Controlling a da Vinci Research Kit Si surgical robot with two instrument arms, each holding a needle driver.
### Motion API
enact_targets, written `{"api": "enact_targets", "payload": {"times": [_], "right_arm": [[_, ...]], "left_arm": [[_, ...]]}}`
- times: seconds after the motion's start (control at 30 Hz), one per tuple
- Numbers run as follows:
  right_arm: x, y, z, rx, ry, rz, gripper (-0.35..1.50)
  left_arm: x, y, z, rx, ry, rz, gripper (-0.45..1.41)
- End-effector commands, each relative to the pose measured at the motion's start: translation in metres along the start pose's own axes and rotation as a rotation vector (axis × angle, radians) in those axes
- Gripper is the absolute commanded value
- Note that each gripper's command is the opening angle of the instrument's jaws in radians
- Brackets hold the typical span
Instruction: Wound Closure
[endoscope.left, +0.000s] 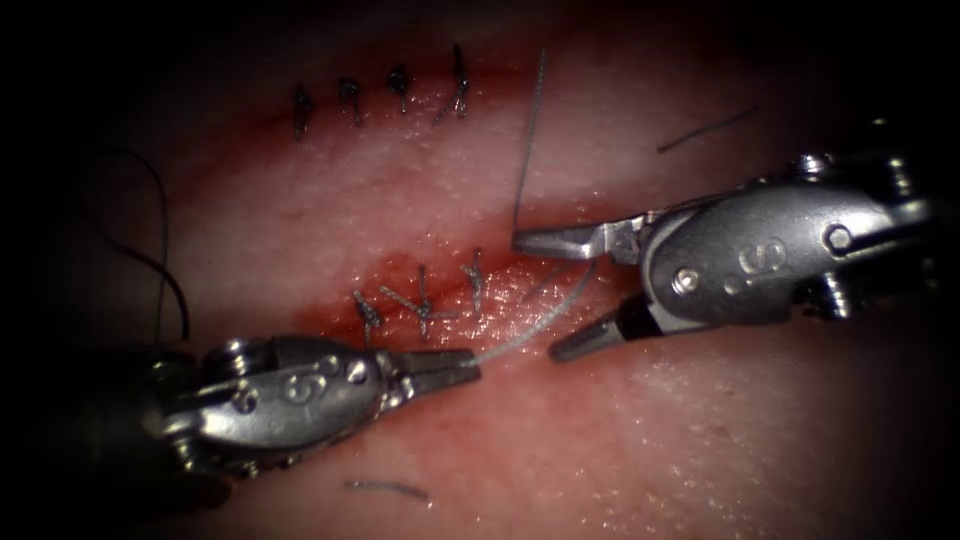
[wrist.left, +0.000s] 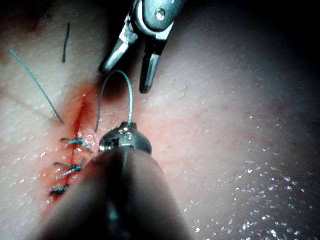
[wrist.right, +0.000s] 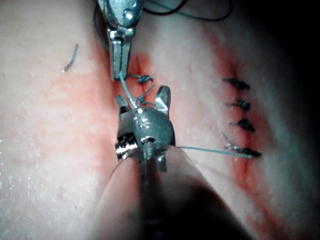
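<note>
Steel left tool (endoscope.left: 470, 366) pinching pale thread (endoscope.left: 540, 325), right tool (endoscope.left: 545, 295) agape

The tissue (endoscope.left: 700, 440) was pale pink, with red fluid (endoscope.left: 440, 285) staining it along the cut. The stitches (endoscope.left: 420, 300) were dark grey, as was a second row of stitches (endoscope.left: 400, 95) farther up. The thread (endoscope.left: 530, 330) looked pale grey-white. Both tools, left (endoscope.left: 300, 385) and right (endoscope.left: 760, 255), were silver-grey metal, each stamped with an "S".

L tool (endoscope.left: 470, 367) jaws closed on thread (endoscope.left: 530, 335); R tool (endoscope.left: 550, 295) jaws spread wide.
</note>
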Motion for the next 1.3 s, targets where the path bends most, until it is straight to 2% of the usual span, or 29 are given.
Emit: {"api": "enact_targets", "payload": {"times": [0.03, 0.3, 0.43, 0.53, 0.57, 0.63, 0.8, 0.83, 0.87, 0.9, 0.93, 1.0, 1.1, 1.2, 1.3], "right_arm": [[0.0003, -0.0004, 0.0011, 0.002, -0.012, -0.015, 1.2], [0.0001, -0.001, 0.002, 0.056, -0.081, -0.08, 1.01], [-0.0003, -0.0014, 0.0025, 0.052, -0.106, -0.093, 0.81], [-0.0006, -0.0017, 0.0028, 0.102, -0.137, -0.106, 0.09], [-0.0006, -0.0019, 0.0028, 0.11, -0.146, -0.109, -0.35], [-0.0006, -0.002, 0.0028, 0.134, -0.145, -0.122, -0.35], [-0.0004, -0.0015, 0.002, 0.116, -0.121, -0.136, -0.35], [-0.0004, -0.0013, 0.0017, 0.112, -0.12, -0.134, -0.35], [-0.0005, -0.0012, 0.0015, 0.108, -0.122, -0.134, -0.35], [-0.0006, -0.001, 0.0012, 0.109, -0.124, -0.134, -0.35], [-0.0009, -0.0009, 0.0008, 0.106, -0.121, -0.132, -0.35], [-0.0015, -0.0006, 0.0003, 0.098, -0.122, -0.129, -0.35], [-0.003, 0.0, -0.0003, 0.075, -0.131, -0.119, -0.35], [-0.0038, 0.0002, -0.0006, 0.069, -0.133, -0.119, -0.35], [-0.004, 0.0003, -0.0007, 0.068, -0.13, -0.119, -0.35]], "left_arm": [[-0.0002, 0.0003, 0.0008, -0.003, 0.003, -0.002, -0.45], [0.0003, 0.0, 0.0003, -0.002, 0.019, -0.006, -0.45], [0.0004, 0.0002, 0.0003, 0.0, 0.019, -0.002, -0.45], [0.0004, 0.0003, 0.0003, 0.0, 0.018, -0.003, -0.45], [0.0004, 0.0003, 0.0003, 0.0, 0.018, -0.003, -0.45], [0.0004, 0.0002, 0.0003, 0.0, 0.021, -0.004, -0.45], [0.0005, 0.0001, 0.0002, 0.01, 0.024, -0.006, -0.45], [0.0005, 0.0, 0.0002, 0.016, 0.022, -0.007, -0.33], [0.0005, 0.0, 0.0002, 0.023, 0.019, -0.008, -0.01], [0.0005, -0.0002, 0.0002, 0.035, 0.018, -0.011, 0.41], [0.0005, -0.0003, 0.0002, 0.045, 0.021, -0.014, 0.42], [0.0004, -0.0005, 0.0002, 0.07, 0.028, -0.02, 0.76], [-0.0012, 0.0003, -0.0001, 0.077, 0.012, 0.012, 0.93], [-0.0025, 0.001, -0.0001, 0.073, -0.057, 0.036, 0.98], [-0.0032, 0.0007, 0.0, 0.079, -0.081, 0.051, 1.01]]}}
